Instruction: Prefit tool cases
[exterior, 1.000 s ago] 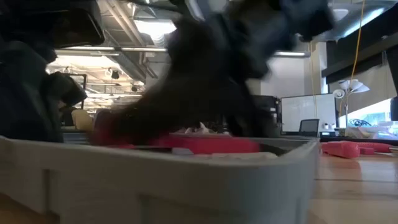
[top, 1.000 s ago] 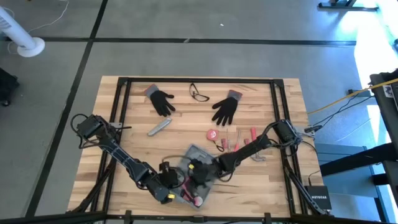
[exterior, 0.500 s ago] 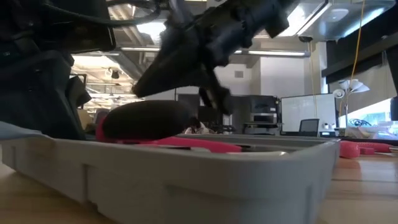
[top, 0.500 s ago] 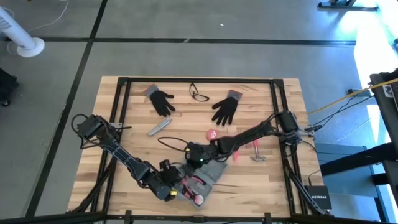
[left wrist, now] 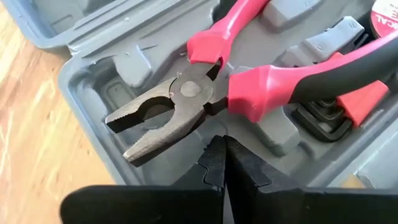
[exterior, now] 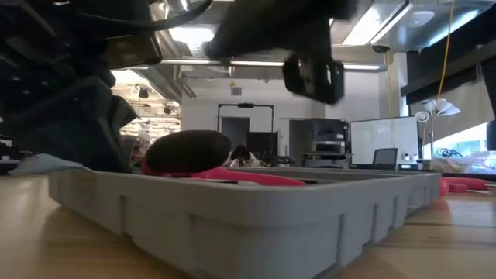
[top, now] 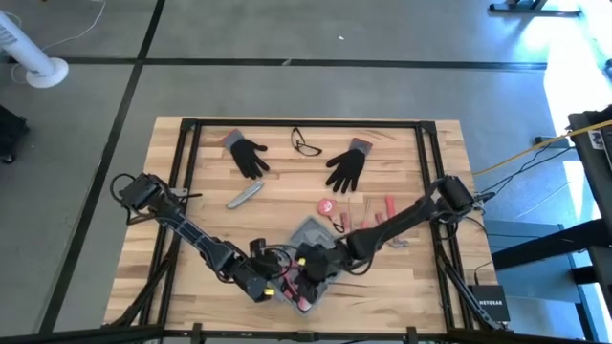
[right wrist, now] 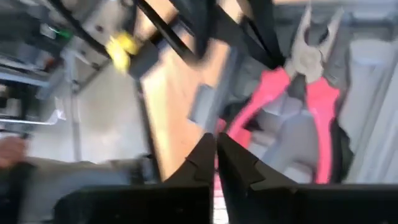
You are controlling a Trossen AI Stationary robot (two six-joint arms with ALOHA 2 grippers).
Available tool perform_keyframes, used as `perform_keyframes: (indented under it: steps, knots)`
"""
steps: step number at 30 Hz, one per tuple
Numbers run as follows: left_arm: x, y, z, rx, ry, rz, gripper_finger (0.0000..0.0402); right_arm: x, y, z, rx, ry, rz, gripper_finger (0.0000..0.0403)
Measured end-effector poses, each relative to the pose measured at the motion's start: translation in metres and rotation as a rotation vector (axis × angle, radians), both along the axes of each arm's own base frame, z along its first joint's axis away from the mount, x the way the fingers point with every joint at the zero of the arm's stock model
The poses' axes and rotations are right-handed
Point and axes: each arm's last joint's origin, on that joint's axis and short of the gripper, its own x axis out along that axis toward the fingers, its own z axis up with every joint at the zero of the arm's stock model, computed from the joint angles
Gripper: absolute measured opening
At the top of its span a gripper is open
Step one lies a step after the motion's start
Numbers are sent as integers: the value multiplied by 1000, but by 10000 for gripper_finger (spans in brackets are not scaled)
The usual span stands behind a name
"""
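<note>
1. Table (top: 191, 191) – wood top, filled centre of high view.
2. Tool case (top: 308, 237) lay open at lower centre, near front edge, w/ red-handled pliers (left wrist: 205, 93) inside.
3. Left gripper (top: 277, 289) – fingers pressed together, at case's lower-left edge.
4. Right gripper (top: 311, 272) over case's middle; fingers looked nearly together, nothing pinched.

- The tool case (left wrist: 112, 74) is matt blue-grey moulded plastic, smooth.
- The pliers (left wrist: 205, 93) have dull grey metal jaws with ridged teeth and pink-and-black, probably rubbery, handles.
- The table (top: 206, 205) is pale wood with visible grain.
- The gloves (top: 249, 156) look like black cloth.
</note>
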Motion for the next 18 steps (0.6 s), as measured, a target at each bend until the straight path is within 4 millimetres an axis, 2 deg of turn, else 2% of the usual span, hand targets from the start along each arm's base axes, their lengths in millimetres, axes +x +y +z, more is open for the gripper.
perform_keyframes:
  steps: [3, 8, 11, 14, 18]
  knots:
    - [2, 1, 1, -14, -13, 12, 0, 0, 2, -5, -44, -2, 34, 70]
    - [7, 4, 2, -81, -37, 71, 0, -1, -1, -7, -93, -1, 5, 180]
    - [10, 6, 2, -135, -51, 135, 0, 0, 0, -6, -83, -13, 7, 232]
    - [13, 10, 3, -161, -58, 179, 0, 1, 0, -14, -69, 23, -18, 256]
    - [16, 13, 3, -167, -68, 193, 0, 3, 1, -25, -44, 55, -62, 258]
